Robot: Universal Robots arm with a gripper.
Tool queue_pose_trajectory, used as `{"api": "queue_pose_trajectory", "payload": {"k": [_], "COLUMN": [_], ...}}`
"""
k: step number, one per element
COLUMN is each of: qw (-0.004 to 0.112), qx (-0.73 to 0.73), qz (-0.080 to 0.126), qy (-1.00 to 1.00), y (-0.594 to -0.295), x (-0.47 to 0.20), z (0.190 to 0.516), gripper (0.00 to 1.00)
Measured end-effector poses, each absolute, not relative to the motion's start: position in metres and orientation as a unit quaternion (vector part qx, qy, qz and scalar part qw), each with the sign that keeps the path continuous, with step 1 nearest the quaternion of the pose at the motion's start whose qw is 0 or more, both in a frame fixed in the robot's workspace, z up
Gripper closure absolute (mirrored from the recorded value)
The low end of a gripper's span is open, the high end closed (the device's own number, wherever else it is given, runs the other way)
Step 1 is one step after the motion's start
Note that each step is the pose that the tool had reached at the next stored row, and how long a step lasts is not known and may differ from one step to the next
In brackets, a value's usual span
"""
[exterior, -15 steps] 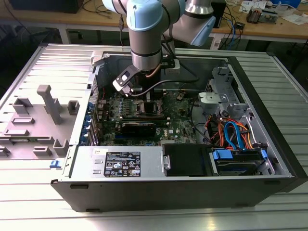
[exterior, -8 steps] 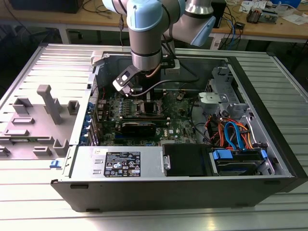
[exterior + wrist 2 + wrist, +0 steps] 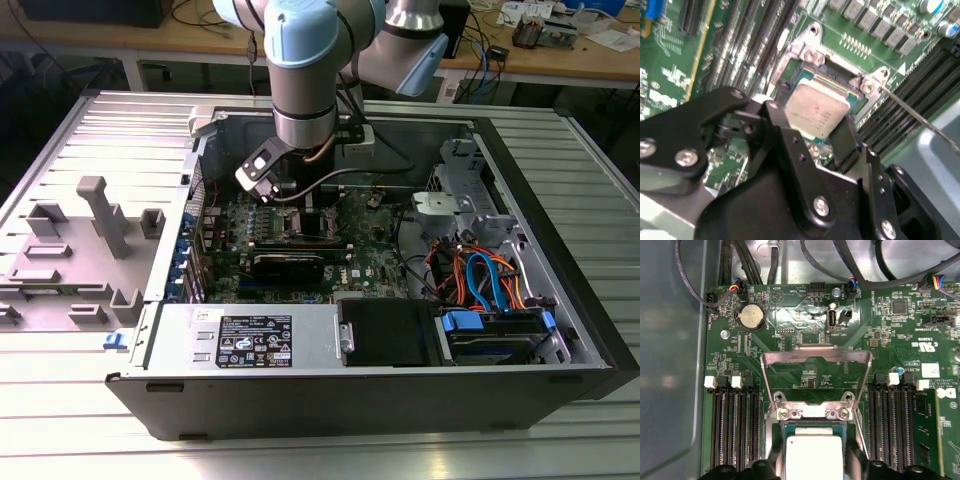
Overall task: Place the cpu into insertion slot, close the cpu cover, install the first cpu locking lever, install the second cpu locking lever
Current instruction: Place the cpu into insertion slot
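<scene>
**Surface:** slatted metal table [image 3: 80, 420] bearing an open computer case [image 3: 400, 390]. A grey fixture [image 3: 100, 220] stands at the exterior view's left, and a wooden bench [image 3: 560, 60] strewn with cables runs behind.

**Arm:** my arm [image 3: 305, 60] hangs from above into the case, wrist upright over the green motherboard [image 3: 370, 260].

**Gripper:** my gripper [image 3: 810, 117] is part open around the cpu [image 3: 815, 107], with black fingers [image 3: 777, 125] on either side.

**Cpu:** low in the insertion slot [image 3: 832, 80]; I cannot tell whether it is fully seated.

**First wrist view:** the cpu cover [image 3: 817, 356] stands raised behind the slot, with a coin battery [image 3: 751, 316] beyond it.

**Second wrist view:** a thin locking lever [image 3: 920, 120] angles away beside the slot.
</scene>
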State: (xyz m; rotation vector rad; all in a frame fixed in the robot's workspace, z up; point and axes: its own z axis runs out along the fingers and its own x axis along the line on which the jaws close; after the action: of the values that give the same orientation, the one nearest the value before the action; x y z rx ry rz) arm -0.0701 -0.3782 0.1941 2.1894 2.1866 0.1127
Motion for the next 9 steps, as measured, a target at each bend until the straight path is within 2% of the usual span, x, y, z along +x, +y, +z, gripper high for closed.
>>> {"api": "queue_pose_trajectory", "payload": {"k": [9], "qw": [0.023], "qx": [0.707], "qz": [0.036], "qy": [0.706], "y": [-0.3783], "x": [-0.07], "z": [0.1947], "gripper": [0.39]}}
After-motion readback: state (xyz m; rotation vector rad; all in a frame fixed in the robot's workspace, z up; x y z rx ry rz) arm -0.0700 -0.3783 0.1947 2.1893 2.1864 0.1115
